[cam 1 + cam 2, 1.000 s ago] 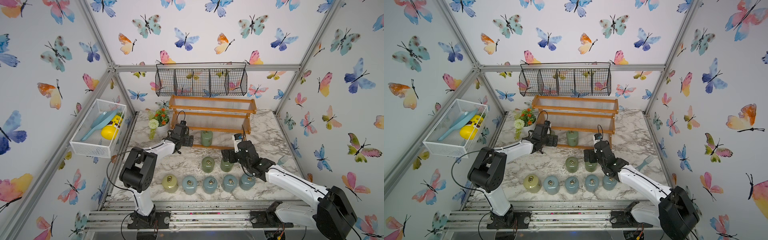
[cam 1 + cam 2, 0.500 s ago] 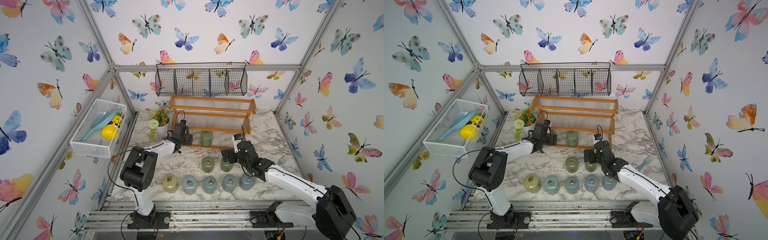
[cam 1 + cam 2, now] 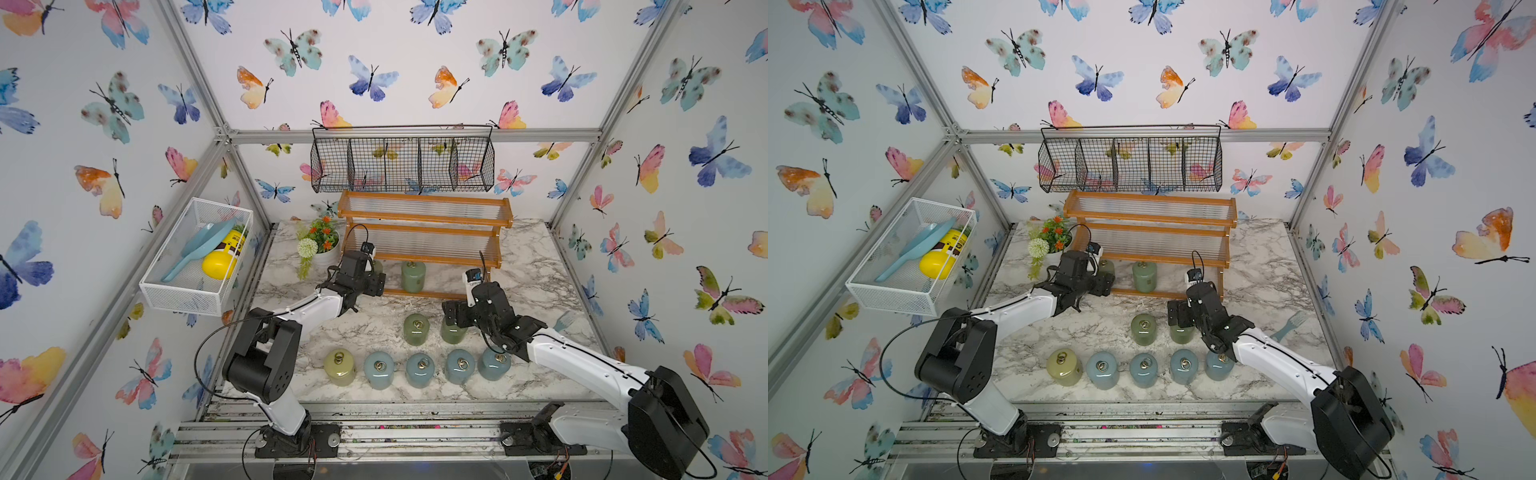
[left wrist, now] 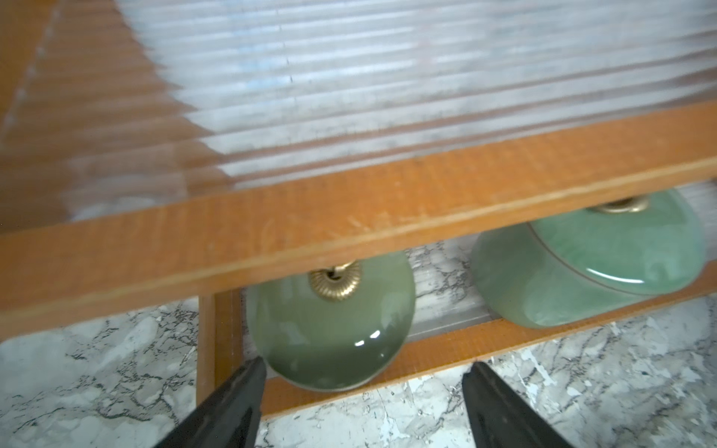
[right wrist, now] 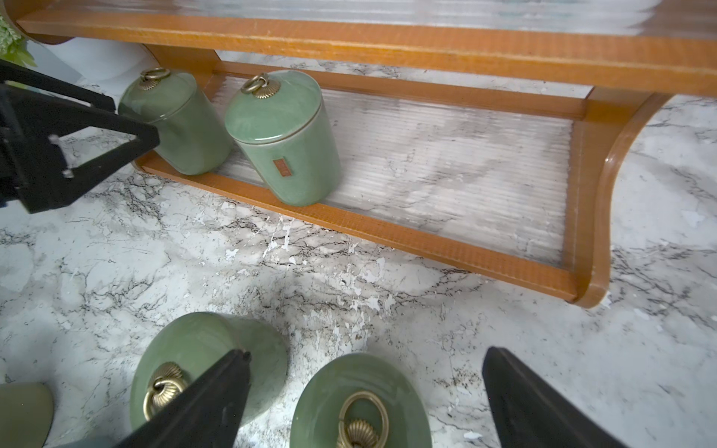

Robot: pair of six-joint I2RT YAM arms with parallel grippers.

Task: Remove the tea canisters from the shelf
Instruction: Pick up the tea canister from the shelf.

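Where the tabletop [image 3: 374,324] lies nearest, a yellow-green canister [image 3: 339,367] and four blue canisters [image 3: 419,370] stand in a row, glossy, domed, each with a brass ring. Behind them stand two green canisters [image 3: 416,329]; the right tool [image 5: 366,353] hangs wide apart over one. Farther back, the shelf [image 3: 457,260] holds two more green on its bottom tier, the left tool [image 4: 364,364] parted around the end canister [image 4: 329,329], not clamped.

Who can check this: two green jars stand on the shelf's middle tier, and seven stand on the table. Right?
No. The green jars stand on the bottom tier of the shelf, not the middle; the right wrist view shows it. Seven on the table is correct.
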